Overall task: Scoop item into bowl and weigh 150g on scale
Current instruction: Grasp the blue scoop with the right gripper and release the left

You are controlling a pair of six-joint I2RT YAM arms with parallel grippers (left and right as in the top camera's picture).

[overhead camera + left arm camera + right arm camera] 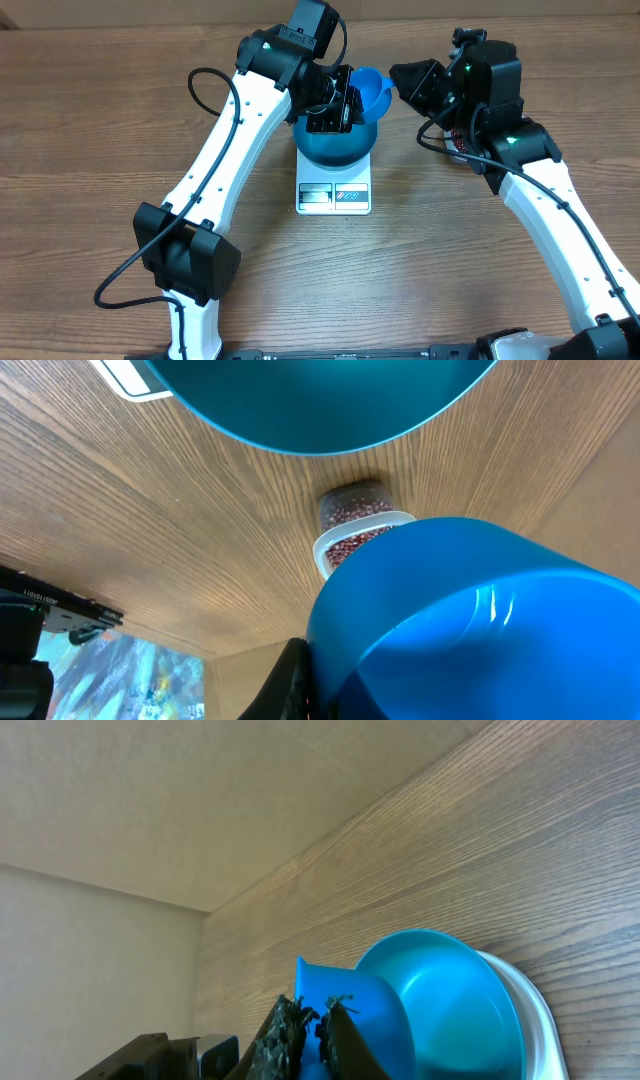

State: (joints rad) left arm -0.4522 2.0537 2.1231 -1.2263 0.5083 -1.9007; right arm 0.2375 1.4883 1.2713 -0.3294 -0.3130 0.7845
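My left jaws were clamped on the scoop (372,90) by the bowl (335,148) on the scale (334,195). My right jaws were together on the scoop's handle.

The surface (100,120) is viewed from straight above by the overhead camera, from far enough for both arms to be taken in, with the bowl (335,145) on the scale (335,195) at upper centre. The left wrist view is set very close and low, tilted, and looks past the scoop (480,630) toward the tub (355,535). The right wrist view is aimed low along the surface toward a wall. Bowl and scale are shared by all three views.
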